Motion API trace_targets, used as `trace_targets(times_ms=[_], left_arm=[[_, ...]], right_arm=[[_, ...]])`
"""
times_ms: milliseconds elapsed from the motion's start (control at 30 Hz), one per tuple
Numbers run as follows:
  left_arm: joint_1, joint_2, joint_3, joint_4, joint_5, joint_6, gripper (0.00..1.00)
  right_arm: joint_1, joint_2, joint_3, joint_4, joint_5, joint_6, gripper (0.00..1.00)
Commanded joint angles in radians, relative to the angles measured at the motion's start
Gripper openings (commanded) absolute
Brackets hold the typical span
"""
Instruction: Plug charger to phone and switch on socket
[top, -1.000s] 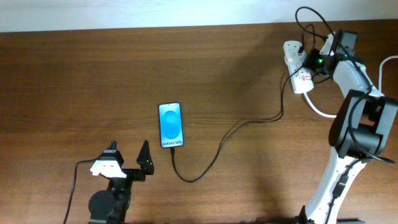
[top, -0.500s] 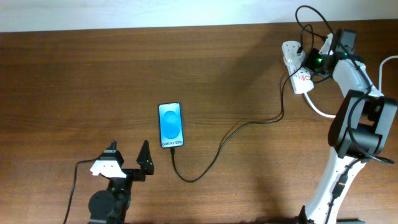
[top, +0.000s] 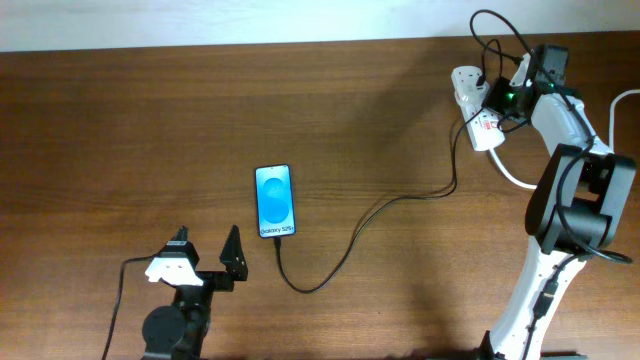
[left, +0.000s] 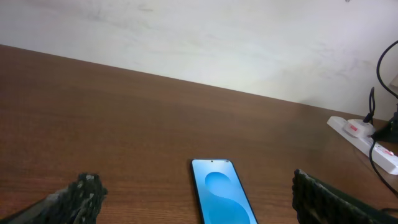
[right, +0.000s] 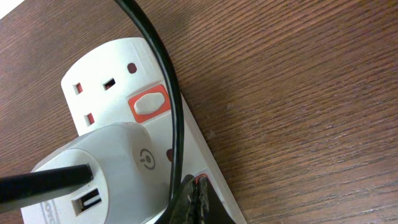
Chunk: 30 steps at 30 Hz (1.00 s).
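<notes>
Fingers of the right gripper (right: 194, 200), pressed together, sit at a red switch (right: 203, 180) on the socket (right: 102, 93); left gripper (top: 206, 248) gapes wide near the phone (top: 275, 201).

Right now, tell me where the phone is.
Overhead, the phone lies face up left of centre, just beyond the open left gripper, the charger reaching its near end.

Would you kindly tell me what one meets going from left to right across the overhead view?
left gripper with its fingers apart → phone → charger, its cable trailing off to the right → socket
</notes>
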Motion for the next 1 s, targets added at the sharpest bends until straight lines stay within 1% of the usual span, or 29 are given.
trace_targets(times_ms=[0,67,200,333,400,500,600,633,733,833,967], left_arm=[[-0.003,-0.004,-0.002,-0.006,0.015,0.016,0.99],[-0.003,-0.004,-0.002,-0.006,0.015,0.016,0.99],[-0.003,-0.004,-0.002,-0.006,0.015,0.016,0.99],[-0.003,-0.004,-0.002,-0.005,0.015,0.016,0.99],[-0.003,-0.004,-0.002,-0.005,0.015,0.016,0.99],[-0.003,-0.004,-0.002,-0.005,0.015,0.016,0.99],[-0.003,-0.004,-0.002,-0.005,0.015,0.016,0.99],[-0.003,-0.004,-0.002,-0.005,0.015,0.016,0.99],[-0.003,-0.004,-0.002,-0.005,0.015,0.016,0.99],[-0.003,-0.004,-0.002,-0.005,0.015,0.016,0.99],[-0.003,-0.004,-0.002,-0.005,0.015,0.016,0.99]], right_arm=[[0.101,0.034,-0.016,-0.032,-0.203,-0.014,0.04],[0.101,0.034,-0.016,-0.035,-0.237,-0.013,0.04],[0.103,0.034,-0.016,-0.093,-0.235,-0.013,0.04],[0.121,0.034,-0.017,-0.099,-0.216,-0.013,0.04],[0.139,0.034,-0.017,-0.099,-0.100,-0.013,0.04],[0.144,0.033,-0.017,-0.101,-0.013,-0.013,0.04],[0.124,-0.002,-0.017,-0.164,0.101,-0.002,0.04],[0.116,-0.027,-0.017,-0.190,0.174,-0.002,0.04],[0.084,-0.119,-0.016,-0.259,0.251,-0.002,0.04],[0.057,-0.246,-0.016,-0.320,0.270,-0.002,0.04],[0.066,-0.449,-0.017,-0.433,0.296,-0.002,0.04]])
